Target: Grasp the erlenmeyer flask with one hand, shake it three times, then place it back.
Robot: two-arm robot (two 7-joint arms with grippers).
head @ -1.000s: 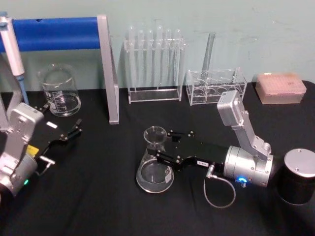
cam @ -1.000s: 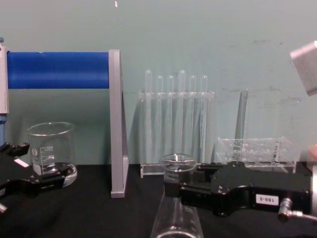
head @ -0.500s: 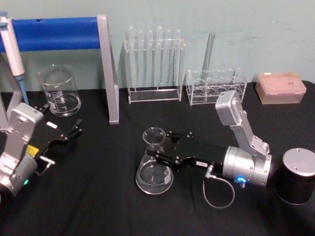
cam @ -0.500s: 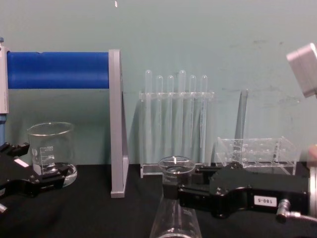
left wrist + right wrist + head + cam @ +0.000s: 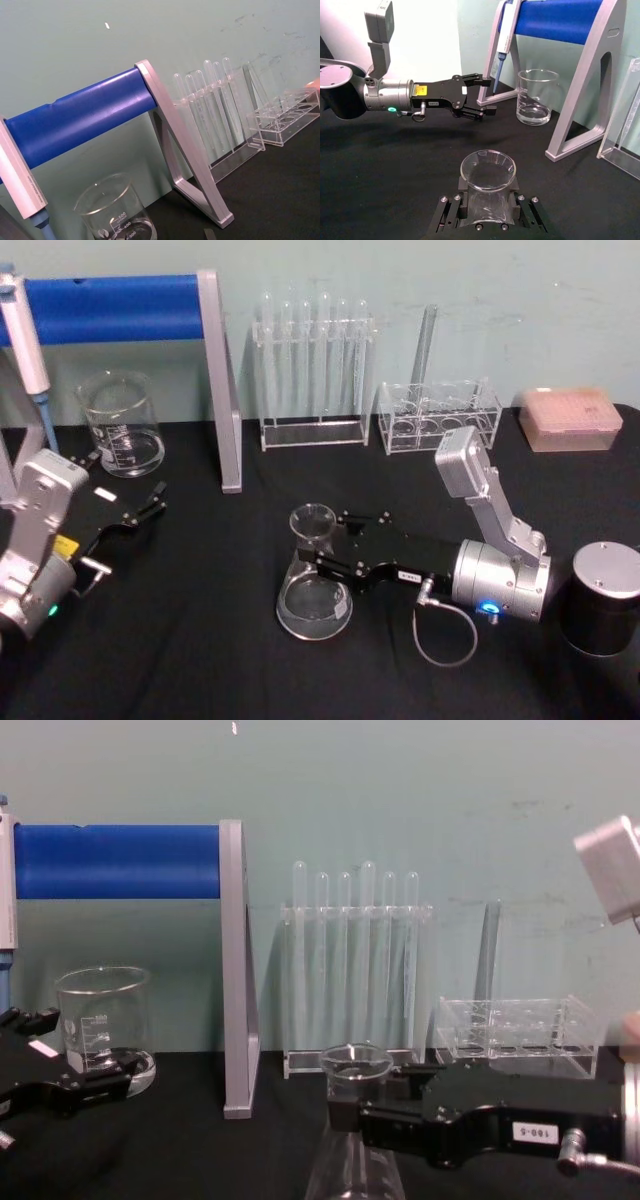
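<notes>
Your right gripper (image 5: 325, 540) is reaching in from the right, just past the middle of the black tabletop (image 5: 200, 640), and it is closing narrowly on the neck of the erlenmeyer flask (image 5: 313, 600). In the right wrist view the two fingers (image 5: 451, 210) are pressing against opposite sides of the glass just below the flared rim, with the erlenmeyer flask (image 5: 487, 186) standing upright between them. The wide base is sitting low over the cloth; you cannot tell whether it is touching the tabletop. In the chest view the erlenmeyer flask (image 5: 354, 1070) is showing its rim just left of the right gripper (image 5: 372, 1112), in front of the test tube rack (image 5: 355, 960).

Your left gripper (image 5: 152, 504) is hanging at the near left, well apart from the flask. In the right wrist view the left gripper (image 5: 486, 95) is standing moderately wide and is holding nothing.

At the far left a glass beaker (image 5: 122, 425) is standing beside the blue-barred stand (image 5: 110, 308), where a pipette (image 5: 22, 335) is hanging. The test tube rack (image 5: 312, 370) is lining the far edge with a second clear rack (image 5: 440, 415) to its right, then a pink tip box (image 5: 570, 420). A black canister with a silver lid (image 5: 605, 600) is sitting at the near right.
</notes>
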